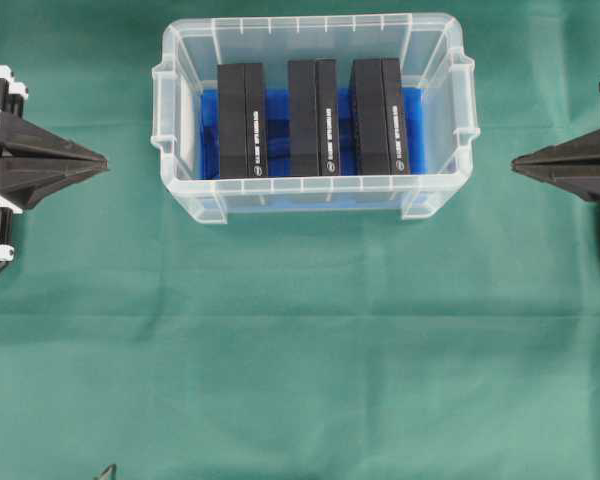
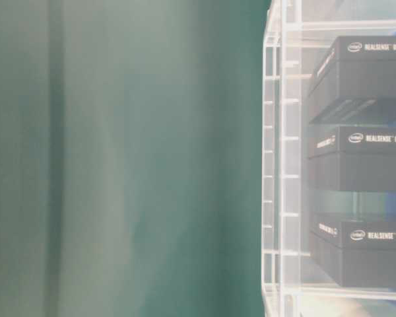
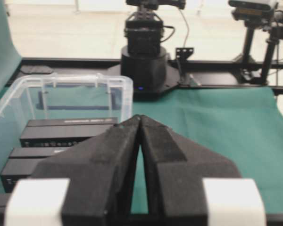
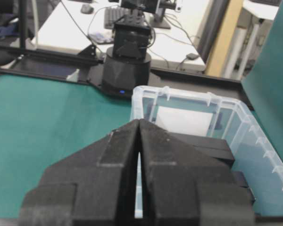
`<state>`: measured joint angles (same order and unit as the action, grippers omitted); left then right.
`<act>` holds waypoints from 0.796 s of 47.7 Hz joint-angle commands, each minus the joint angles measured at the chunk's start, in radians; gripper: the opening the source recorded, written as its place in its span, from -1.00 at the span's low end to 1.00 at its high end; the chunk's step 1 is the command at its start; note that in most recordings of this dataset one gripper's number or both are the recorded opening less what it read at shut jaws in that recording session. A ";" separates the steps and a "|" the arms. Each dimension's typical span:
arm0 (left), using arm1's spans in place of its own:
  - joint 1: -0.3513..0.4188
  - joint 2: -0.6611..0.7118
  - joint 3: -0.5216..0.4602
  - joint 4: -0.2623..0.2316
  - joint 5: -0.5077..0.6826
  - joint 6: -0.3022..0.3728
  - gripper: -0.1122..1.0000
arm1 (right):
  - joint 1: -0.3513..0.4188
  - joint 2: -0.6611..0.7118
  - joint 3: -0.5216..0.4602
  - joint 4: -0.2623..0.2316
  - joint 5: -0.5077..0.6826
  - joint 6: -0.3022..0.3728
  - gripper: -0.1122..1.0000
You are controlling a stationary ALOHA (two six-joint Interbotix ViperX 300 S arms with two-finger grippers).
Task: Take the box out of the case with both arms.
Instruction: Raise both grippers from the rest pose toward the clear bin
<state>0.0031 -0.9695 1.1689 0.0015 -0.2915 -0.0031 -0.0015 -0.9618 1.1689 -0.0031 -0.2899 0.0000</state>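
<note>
The clear plastic case (image 1: 180, 190) stands at the back middle of the green cloth, its bottom lined with a blue sheet (image 1: 278, 110). Three black boxes stand side by side inside: left (image 1: 242, 120), middle (image 1: 312, 117), right (image 1: 380, 116). My left gripper (image 1: 104, 160) is shut at the left edge, its tips pointing at the case, well apart from it. My right gripper (image 1: 514, 163) is shut at the right edge, likewise apart. The wrist views show each gripper, left (image 3: 139, 117) and right (image 4: 138, 121), with tips touching and nothing between them. The case (image 3: 75, 84) (image 4: 236, 113) lies ahead of both.
Green cloth (image 1: 300, 350) covers the table in front of the case. The opposite arm's base (image 3: 144, 66) (image 4: 127, 70) stands beyond the cloth in each wrist view. The table-level view shows the case wall (image 2: 280, 165) and stacked-looking boxes (image 2: 363, 158) at its right.
</note>
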 commanded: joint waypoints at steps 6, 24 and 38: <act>0.005 0.012 -0.060 0.008 0.077 -0.061 -0.78 | 0.000 0.006 -0.038 0.003 0.031 0.011 -0.77; 0.005 0.006 -0.222 0.017 0.201 -0.081 -0.78 | -0.002 0.015 -0.255 0.003 0.229 0.012 -0.77; 0.009 0.018 -0.479 0.023 0.451 -0.083 -0.78 | -0.008 0.103 -0.569 0.003 0.485 0.012 -0.77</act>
<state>0.0077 -0.9649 0.7731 0.0199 0.1120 -0.0859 -0.0046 -0.8851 0.6857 -0.0031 0.1473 0.0107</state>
